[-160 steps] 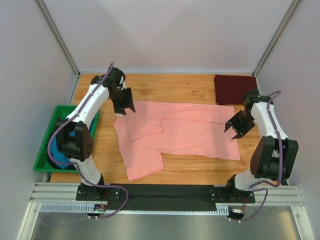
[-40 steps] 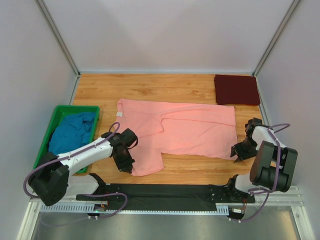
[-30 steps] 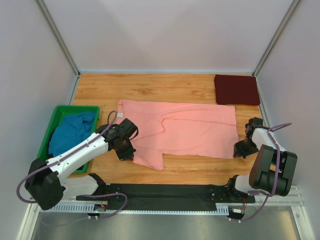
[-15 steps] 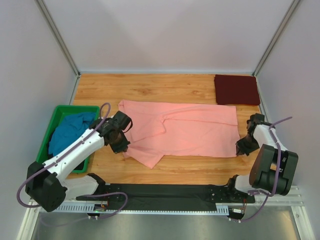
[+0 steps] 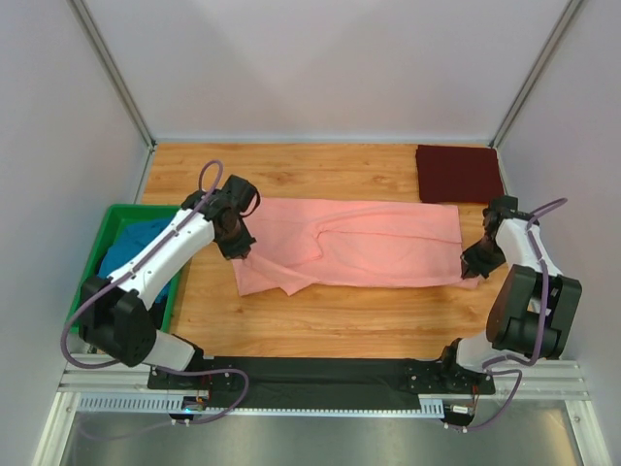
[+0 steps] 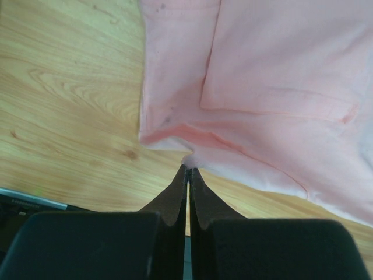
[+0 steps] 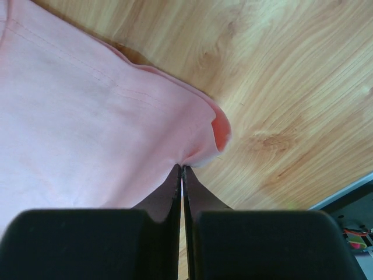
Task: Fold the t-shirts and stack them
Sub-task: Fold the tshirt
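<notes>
Inside green bin [image 5: 89, 267], teal t-shirt [image 5: 123, 249]; left fingers [image 6: 172, 201], right fingers [image 7: 166, 195] tight on pink t-shirt [image 5: 369, 243]

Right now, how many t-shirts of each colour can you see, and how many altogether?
salmon-pink t-shirt: 1
dark maroon t-shirt: 1
teal-blue t-shirt: 1
Total: 3

Wooden tabletop [image 5: 320, 170] between plain pale walls [image 5: 320, 68]
</notes>
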Motion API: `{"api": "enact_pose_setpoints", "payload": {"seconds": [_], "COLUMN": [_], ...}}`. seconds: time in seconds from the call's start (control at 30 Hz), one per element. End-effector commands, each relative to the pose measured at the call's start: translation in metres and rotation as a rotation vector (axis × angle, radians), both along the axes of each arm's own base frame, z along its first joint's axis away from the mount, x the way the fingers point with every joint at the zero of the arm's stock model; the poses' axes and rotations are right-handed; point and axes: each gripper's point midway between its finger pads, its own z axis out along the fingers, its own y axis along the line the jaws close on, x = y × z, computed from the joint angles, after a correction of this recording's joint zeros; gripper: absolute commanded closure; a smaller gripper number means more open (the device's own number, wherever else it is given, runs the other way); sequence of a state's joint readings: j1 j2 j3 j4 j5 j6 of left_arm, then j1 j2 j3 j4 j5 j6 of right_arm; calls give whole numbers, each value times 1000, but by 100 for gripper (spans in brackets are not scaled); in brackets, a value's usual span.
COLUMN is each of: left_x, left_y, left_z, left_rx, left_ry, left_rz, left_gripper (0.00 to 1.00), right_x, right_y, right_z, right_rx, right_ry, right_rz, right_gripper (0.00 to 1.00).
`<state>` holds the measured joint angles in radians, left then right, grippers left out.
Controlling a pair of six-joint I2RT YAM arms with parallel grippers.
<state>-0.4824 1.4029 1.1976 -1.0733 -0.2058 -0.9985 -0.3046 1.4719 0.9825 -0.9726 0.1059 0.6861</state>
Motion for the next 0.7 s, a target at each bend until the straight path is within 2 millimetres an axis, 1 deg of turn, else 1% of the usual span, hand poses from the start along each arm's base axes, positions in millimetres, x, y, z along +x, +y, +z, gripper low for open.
{"api": "enact_pose_setpoints", "payload": {"seconds": [0.0,0.07,0.1,0.13,0.17,0.2,0.27,0.3,0.37,0.4,0.5,0.67], "left_x": [30,48,55,67,73,86,97,107,114,120,130,139], "left_y": [14,16,18,17,18,17,16,15,16,16,16,20], "left_z": [15,19,17,30,33,38,41,39,36,32,24,11], "left_rx": [25,46,69,86,102,112,125,131,137,141,146,150], "left_ry": [-56,-68,-62,-94,-105,-123,-134,-130,-115,-104,-85,-58], "left_rz": [-11,-38,-49,-82,-91,-98,-122,-124,-133,-133,-146,-146], "left_gripper": [100,100,100,100,100,100,100,100,100,100,100,100], "right_x": [19,27,34,37,41,45,49,53,57,61,68,80], "right_y": [0,7,8,12,14,15,16,15,16,15,15,12], "right_z": [12,10,13,10,9,11,7,7,4,4,4,3], "right_rx": [4,33,43,62,65,66,78,77,83,81,82,79], "right_ry": [-28,-24,-40,-37,-41,-46,-32,-33,-29,-36,-52,-66], "right_rz": [25,40,35,37,42,41,45,45,47,47,47,46], "right_gripper": [100,100,100,100,100,100,100,100,100,100,100,100]}}
